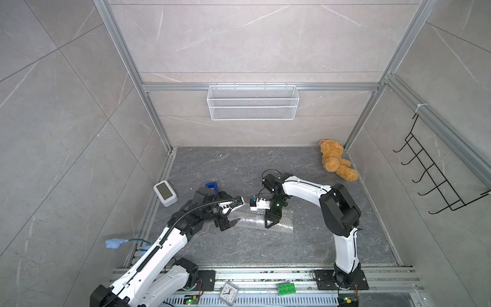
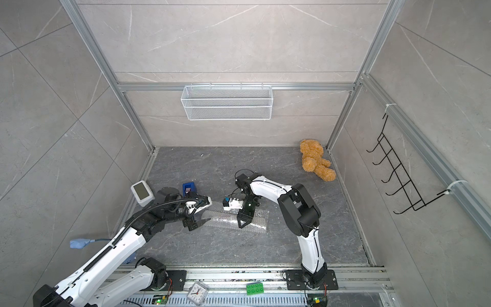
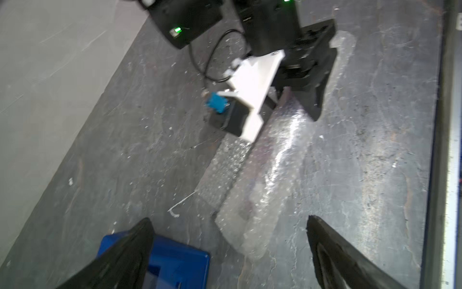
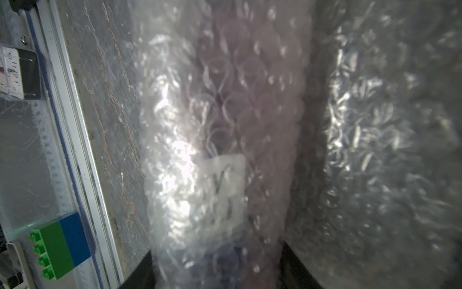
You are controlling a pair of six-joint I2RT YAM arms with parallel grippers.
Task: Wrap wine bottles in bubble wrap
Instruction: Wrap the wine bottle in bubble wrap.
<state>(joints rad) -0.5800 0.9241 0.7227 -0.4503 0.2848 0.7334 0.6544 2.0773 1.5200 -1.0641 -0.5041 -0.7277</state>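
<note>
Nearest, a raised metal rail [image 1: 265,268] edging the dark stone surface [image 1: 239,247], with bare room just beyond. Further in, mid-surface: small clear glass bottle of dark purple liquid [image 4: 250,87], on its side, rolled inside the clear plastic bubble wrap sheet [image 1: 249,222]. Clamped right of middle by the right pincer [image 1: 271,220]; left pincer [image 3: 228,222] spread wide, empty, off the left end. Probably fragile, weighty, slippery under springy film; best held mid-body. Farther left, blue plastic box [image 1: 212,186]; far right corner, tan plush teddy bear [image 1: 334,159].
</note>
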